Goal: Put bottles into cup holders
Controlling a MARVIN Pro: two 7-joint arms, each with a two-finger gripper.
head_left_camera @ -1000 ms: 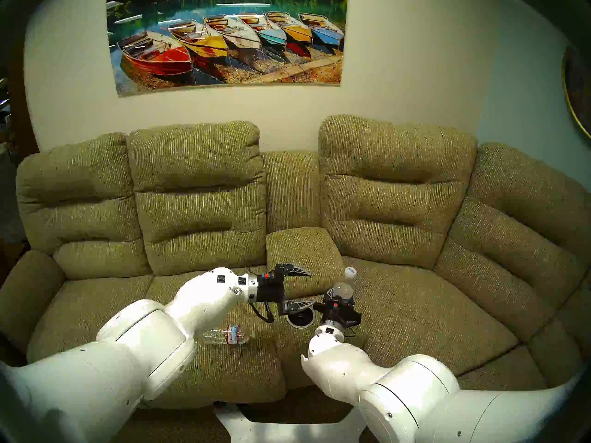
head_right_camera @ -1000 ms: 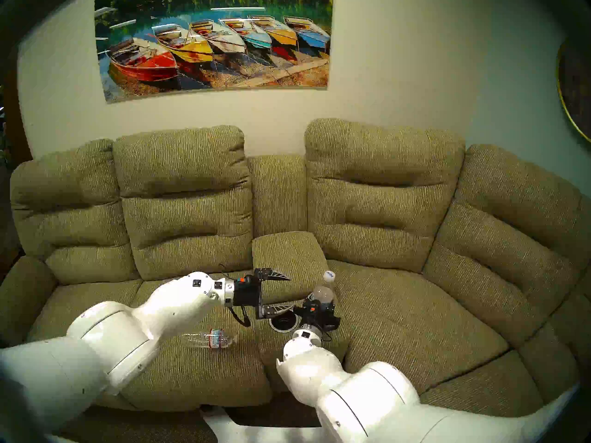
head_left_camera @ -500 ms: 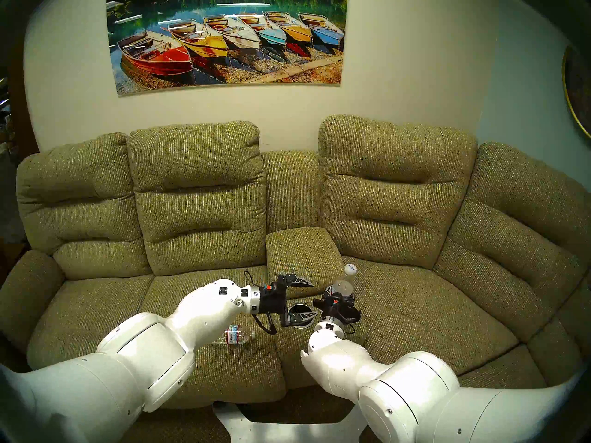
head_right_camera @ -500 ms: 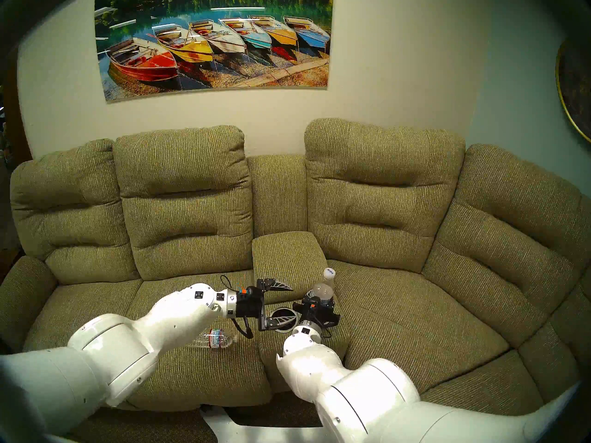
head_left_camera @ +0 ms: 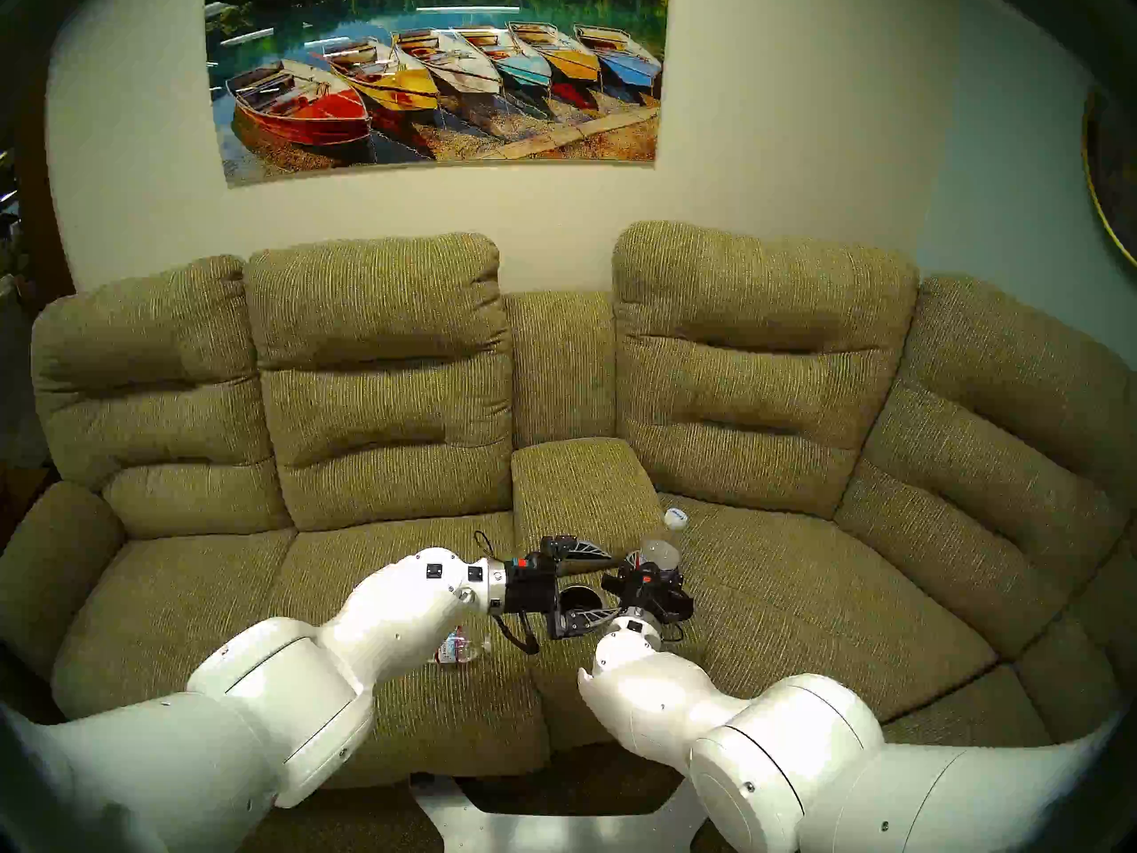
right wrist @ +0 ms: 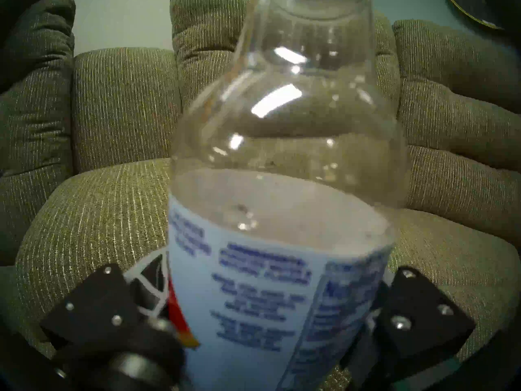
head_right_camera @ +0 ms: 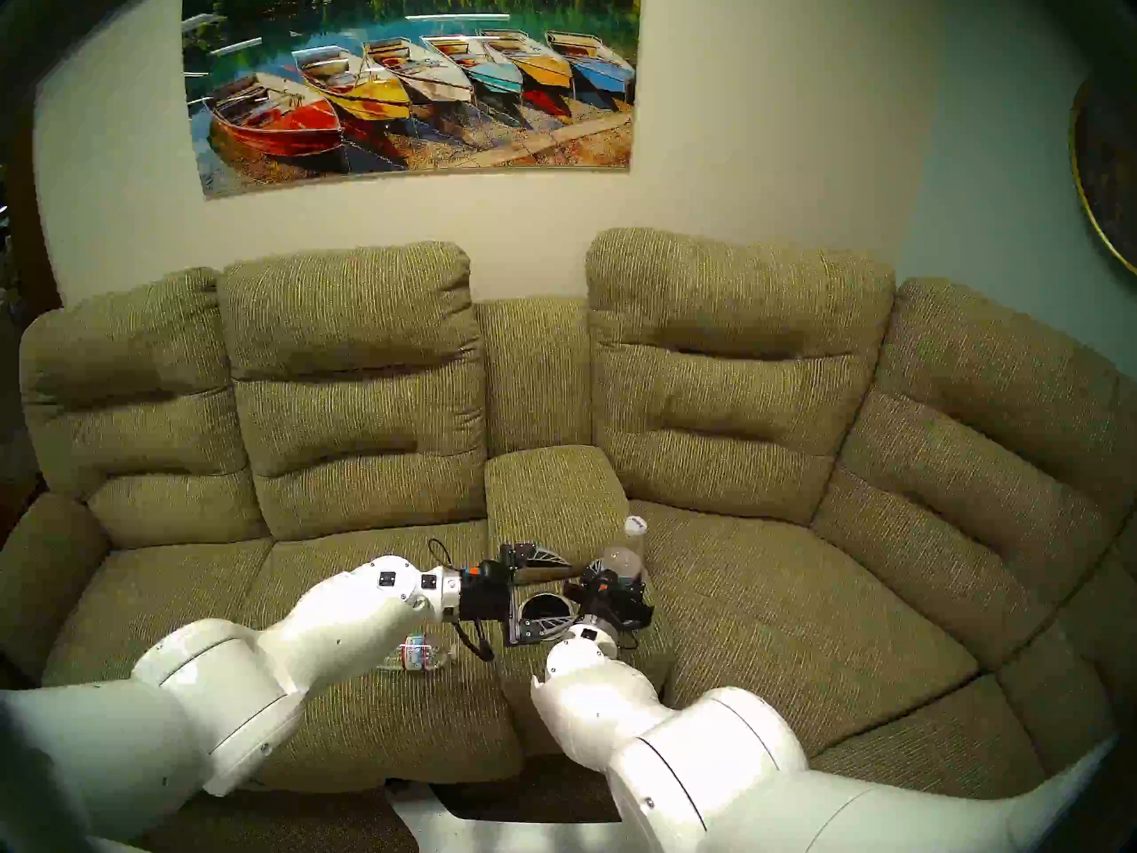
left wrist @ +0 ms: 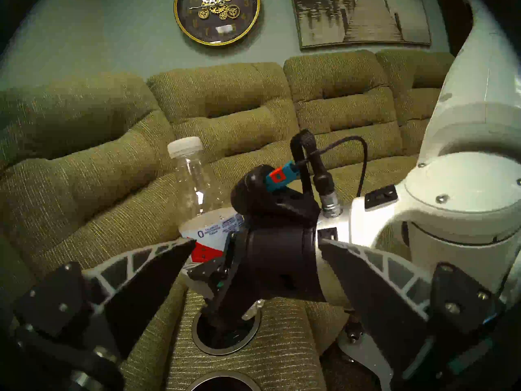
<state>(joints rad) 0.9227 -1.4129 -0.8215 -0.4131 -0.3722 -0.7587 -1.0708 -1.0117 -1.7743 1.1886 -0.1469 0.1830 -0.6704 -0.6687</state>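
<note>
A clear bottle with a white cap (head_left_camera: 675,518) and a pale blue-white label (right wrist: 270,286) stands nearly upright over the console. My right gripper (head_left_camera: 653,573) is shut on its label, one finger (right wrist: 149,286) on each side. Its base is hidden, so I cannot tell whether it sits in a cup holder. One cup holder (left wrist: 255,335) lies just below the right gripper, another (head_left_camera: 581,596) to its left. My left gripper (head_left_camera: 600,584) is open well above that left well, empty, almost touching the right gripper. The red-white-blue labelled bottle (head_left_camera: 460,648) lies on the left seat, partly behind my left arm.
The olive sofa's raised centre armrest (head_left_camera: 584,482) sits just behind the cup holders. Seat cushions (head_left_camera: 800,599) spread to both sides. A boat painting (head_left_camera: 437,70) hangs on the wall above, and a clock (left wrist: 216,13) is on the side wall.
My left arm has come down and to the right, bringing its open gripper above the left cup holder and covering more of the lying bottle. The right gripper and its bottle have barely moved.
</note>
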